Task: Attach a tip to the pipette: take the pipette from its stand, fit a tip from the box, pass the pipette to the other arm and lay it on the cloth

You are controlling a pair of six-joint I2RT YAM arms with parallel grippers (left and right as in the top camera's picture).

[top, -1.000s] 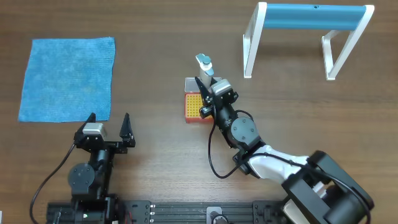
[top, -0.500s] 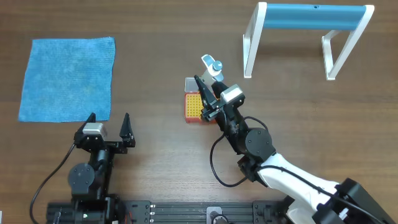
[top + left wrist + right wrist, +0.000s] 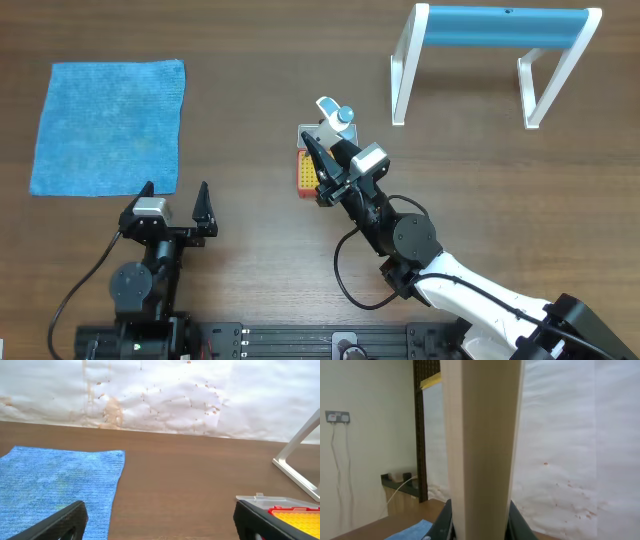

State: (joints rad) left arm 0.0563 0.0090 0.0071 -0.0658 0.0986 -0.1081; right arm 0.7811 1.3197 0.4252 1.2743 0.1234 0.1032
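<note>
Pipette sits clamped between the fingers of the right gripper in the top view, its pale head with a blue button sticking out past the fingertips toward the table's far edge. It shows over the far end of the tip box, an orange-topped box near the middle of the table. The fingers hide the pipette's lower end. The blue cloth lies flat by the far left corner, and the white stand with its blue bar sits by the far right corner, both well apart from the pipette. The left gripper is toward the table's near edge, close to the cloth's near right corner, its fingers spread wide with nothing between them.

In the left wrist view, the two parted fingers frame bare table, with the cloth beyond one finger and the tip box beyond the other, a foot of the stand past it.

In the right wrist view, the pipette's pale body rises straight up between the two dark fingers, which press on it from either side.
</note>
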